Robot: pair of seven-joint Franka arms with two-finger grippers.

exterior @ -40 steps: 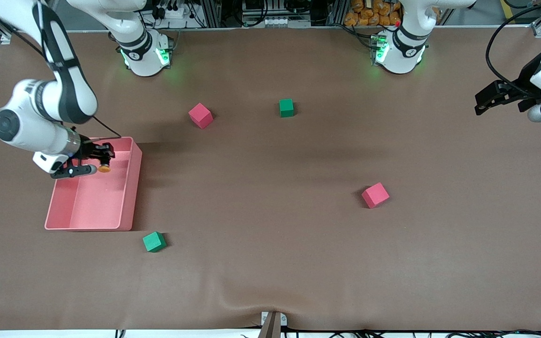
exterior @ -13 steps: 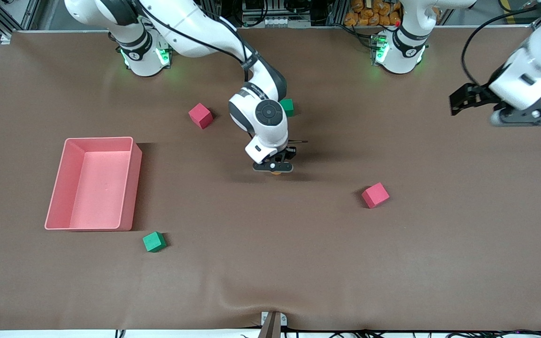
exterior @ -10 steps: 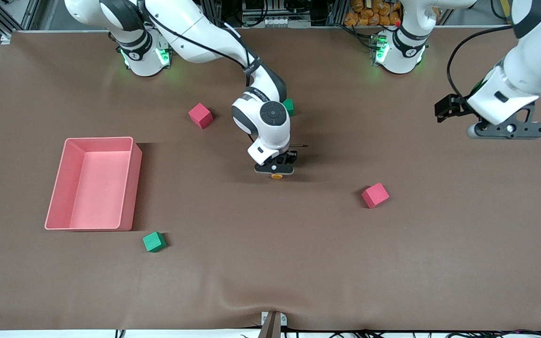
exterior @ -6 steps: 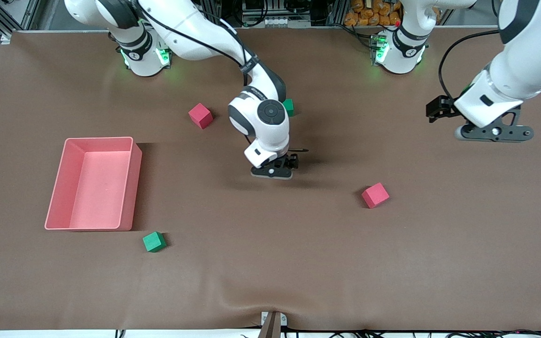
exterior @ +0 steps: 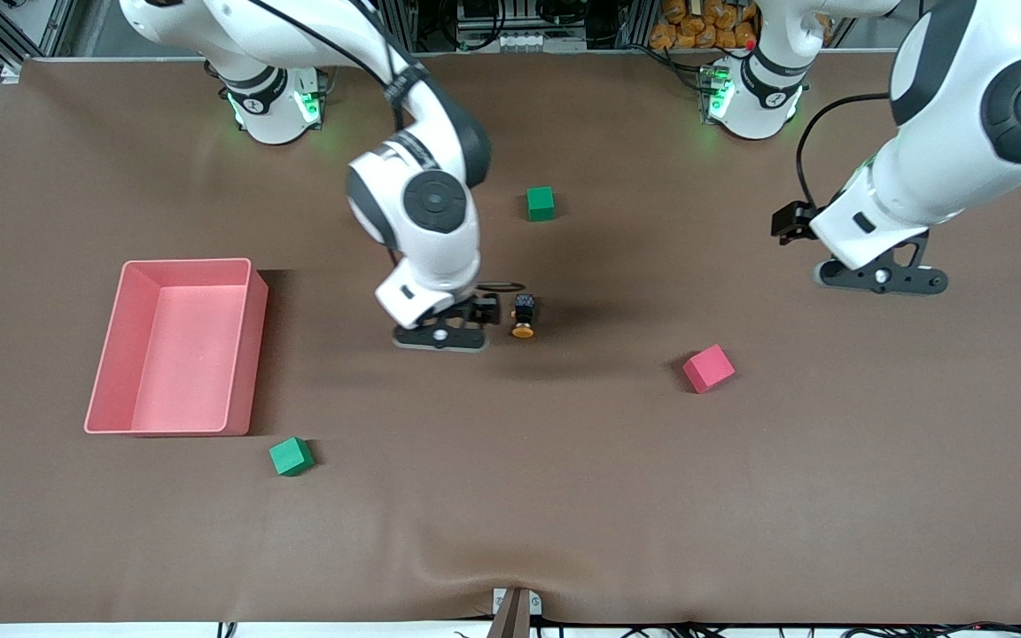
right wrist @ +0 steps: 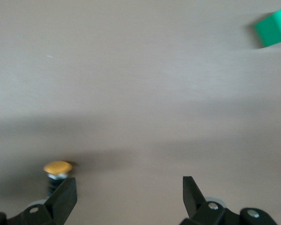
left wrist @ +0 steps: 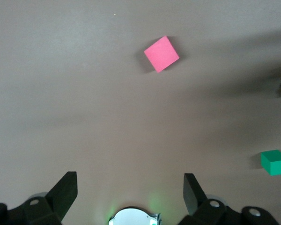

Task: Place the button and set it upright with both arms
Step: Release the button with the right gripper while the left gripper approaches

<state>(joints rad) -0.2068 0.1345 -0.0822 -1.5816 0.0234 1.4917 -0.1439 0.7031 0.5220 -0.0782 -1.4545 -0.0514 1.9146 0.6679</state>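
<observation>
Button (exterior: 523, 315) lies on its side on the brown table (exterior: 564, 496) near the middle, orange cap toward the front camera, black body away from it — touched by nothing. Just beside it, toward the right arm's end, the right gripper (exterior: 440, 338) hangs well above the table with fingers spread wide and nothing between them. The left gripper (exterior: 881, 279) is up over the left arm's end, also wide and empty. A pink cube (exterior: 708, 369) sits between it and the button, nearer the camera. A green cube (exterior: 541, 203) lies farther back; another green cube (exterior: 291, 456) sits by the pink bin (exterior: 249, 346).
</observation>
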